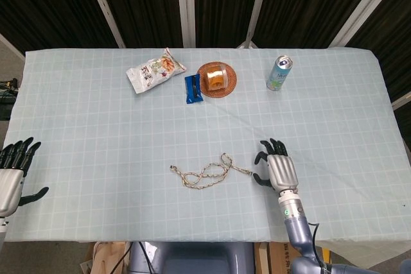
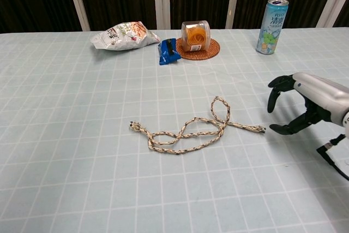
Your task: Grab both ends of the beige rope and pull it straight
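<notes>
The beige rope (image 1: 209,172) (image 2: 188,132) lies in loose loops on the checked tablecloth near the table's front middle. Its ends lie apart, one at the left and one at the right. My right hand (image 1: 275,171) (image 2: 305,102) hovers just right of the rope's right end, fingers spread and curved, holding nothing; a small gap separates fingertips and rope. My left hand (image 1: 13,172) stays at the table's left front edge, fingers apart and empty, far from the rope; the chest view does not show it.
At the back stand a snack bag (image 1: 155,70), a blue packet (image 1: 193,88), a clear jar on a woven coaster (image 1: 216,79) and a drink can (image 1: 279,72). The table's front edge (image 1: 192,240) runs well below the rope.
</notes>
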Tool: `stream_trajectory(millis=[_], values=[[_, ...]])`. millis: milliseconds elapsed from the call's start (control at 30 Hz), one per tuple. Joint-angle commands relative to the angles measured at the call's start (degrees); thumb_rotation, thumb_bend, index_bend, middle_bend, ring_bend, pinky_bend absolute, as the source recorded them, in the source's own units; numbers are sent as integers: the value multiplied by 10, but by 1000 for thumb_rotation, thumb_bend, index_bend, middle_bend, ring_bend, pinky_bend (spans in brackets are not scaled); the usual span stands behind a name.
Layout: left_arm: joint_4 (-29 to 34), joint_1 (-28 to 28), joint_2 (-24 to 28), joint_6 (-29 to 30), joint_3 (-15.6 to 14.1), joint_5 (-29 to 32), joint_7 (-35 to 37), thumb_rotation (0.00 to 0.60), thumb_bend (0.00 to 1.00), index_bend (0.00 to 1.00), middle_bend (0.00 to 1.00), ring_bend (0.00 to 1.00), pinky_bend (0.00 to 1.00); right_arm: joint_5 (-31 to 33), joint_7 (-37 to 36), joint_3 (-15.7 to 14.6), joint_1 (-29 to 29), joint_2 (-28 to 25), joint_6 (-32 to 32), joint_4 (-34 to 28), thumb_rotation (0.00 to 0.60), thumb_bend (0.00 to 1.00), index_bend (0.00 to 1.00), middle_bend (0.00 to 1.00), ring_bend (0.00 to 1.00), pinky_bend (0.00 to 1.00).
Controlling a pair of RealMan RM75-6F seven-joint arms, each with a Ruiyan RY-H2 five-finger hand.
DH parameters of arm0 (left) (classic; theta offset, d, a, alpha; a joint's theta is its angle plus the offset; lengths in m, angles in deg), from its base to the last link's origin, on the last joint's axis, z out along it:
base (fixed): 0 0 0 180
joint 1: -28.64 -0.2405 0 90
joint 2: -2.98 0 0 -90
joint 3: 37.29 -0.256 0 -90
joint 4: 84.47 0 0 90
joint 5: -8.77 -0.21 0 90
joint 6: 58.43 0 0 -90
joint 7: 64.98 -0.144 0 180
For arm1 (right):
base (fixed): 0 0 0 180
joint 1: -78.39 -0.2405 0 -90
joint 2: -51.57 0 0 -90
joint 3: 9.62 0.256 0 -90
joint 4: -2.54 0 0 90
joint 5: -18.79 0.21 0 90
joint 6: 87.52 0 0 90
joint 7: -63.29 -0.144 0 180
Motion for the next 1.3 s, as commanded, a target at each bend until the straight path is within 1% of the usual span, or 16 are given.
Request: stream_trajectory(millis=[33, 533, 933, 1300], values=[[0, 0, 0, -1, 0, 0, 2, 600, 0, 0, 0, 0, 0, 4, 3, 1, -6, 13, -1, 8, 600, 291, 523, 178, 0, 0], [1, 3, 2, -8, 0, 7, 8, 600, 0, 0, 0, 0, 0, 29, 18, 5, -20, 54, -4, 29, 600, 290, 524, 178, 0, 0], [3, 3, 4, -9, 1, 9, 12, 600, 0, 0, 0, 0, 0, 38, 20, 4, -24, 63, -4, 33, 600, 358, 575, 182, 0, 0], [5, 3, 5, -9, 1, 9, 15, 600, 0, 0, 0, 0, 0, 47, 23, 1, -24, 63, -4, 35, 600, 363, 578, 182, 0, 0]])
